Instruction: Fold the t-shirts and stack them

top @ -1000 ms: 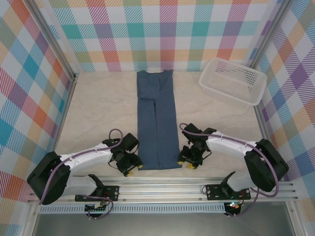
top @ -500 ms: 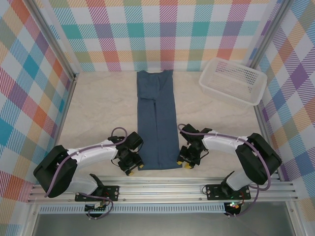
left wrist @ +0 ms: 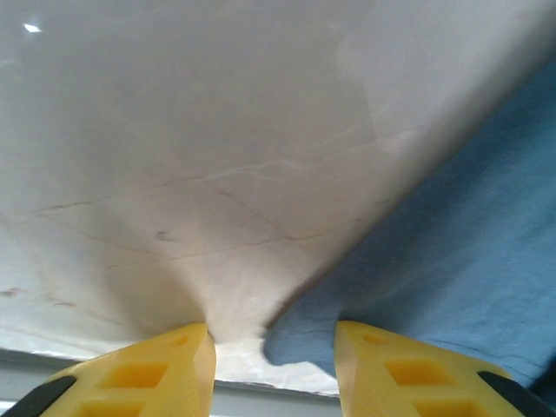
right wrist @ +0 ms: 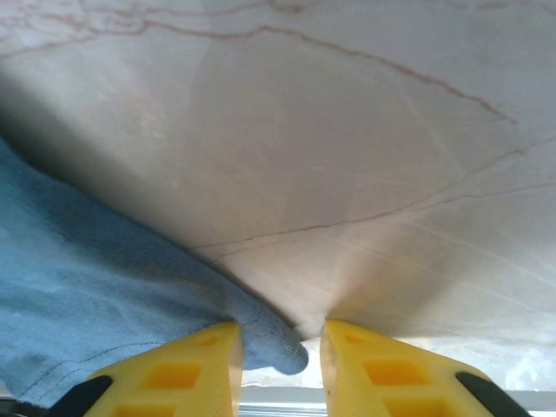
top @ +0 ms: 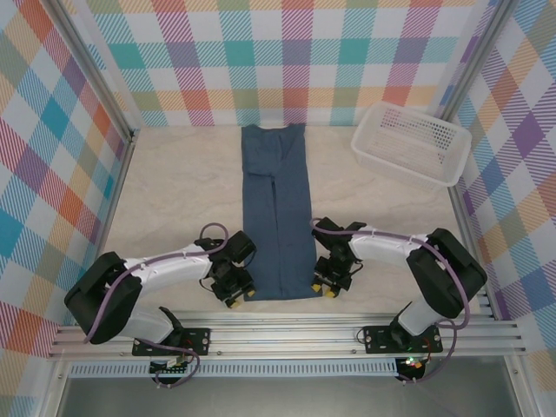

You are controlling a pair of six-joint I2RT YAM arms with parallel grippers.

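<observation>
With the long folded t-shirt point(top: 278, 213) lying down the frame's centre, the left gripper point(top: 234, 295) and right gripper point(top: 324, 287), both part-open astride its bottom corners, should pinch all layers evenly before lifting.

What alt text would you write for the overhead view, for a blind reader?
A dark blue t-shirt, folded into a long narrow strip, lies down the middle of a pale table. The robot's left fingers and right fingers are at the strip's two near corners. A white basket stands at the far right.
</observation>
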